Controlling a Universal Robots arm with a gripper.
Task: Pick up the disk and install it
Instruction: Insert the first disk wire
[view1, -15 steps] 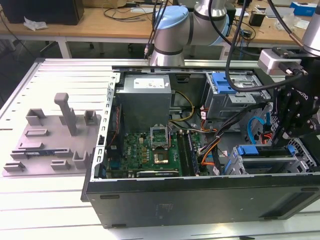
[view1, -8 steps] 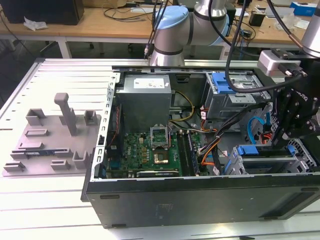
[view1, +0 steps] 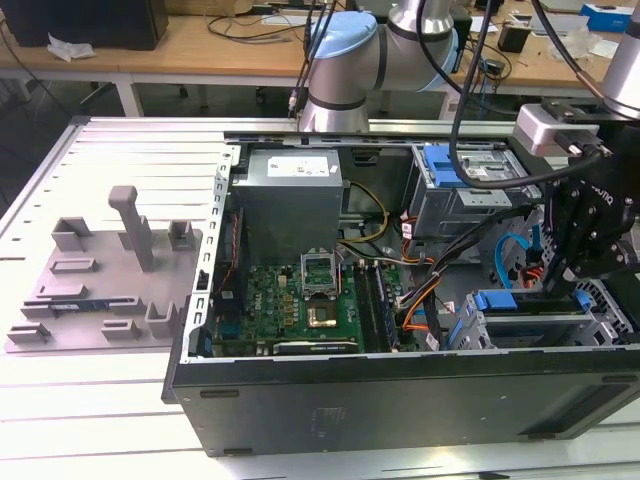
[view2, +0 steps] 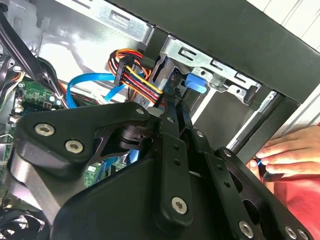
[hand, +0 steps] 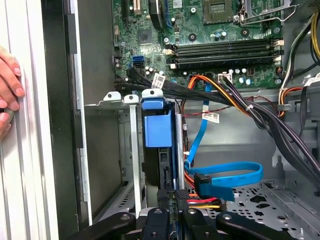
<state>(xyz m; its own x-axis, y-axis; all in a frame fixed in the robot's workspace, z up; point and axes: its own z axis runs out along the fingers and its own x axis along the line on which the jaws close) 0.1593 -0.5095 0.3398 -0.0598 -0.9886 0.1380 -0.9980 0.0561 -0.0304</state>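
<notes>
The gripper reaches down into the open computer case, its black fingers nearly closed on the edge of the disk. The disk stands on edge in the metal drive cage, its blue carrier frame showing at the top, close to the case wall. Beside it, a blue data cable and a multicoloured power cable loop over the case floor. The green motherboard lies further in. A person's hand rests on the counter just outside the case.
</notes>
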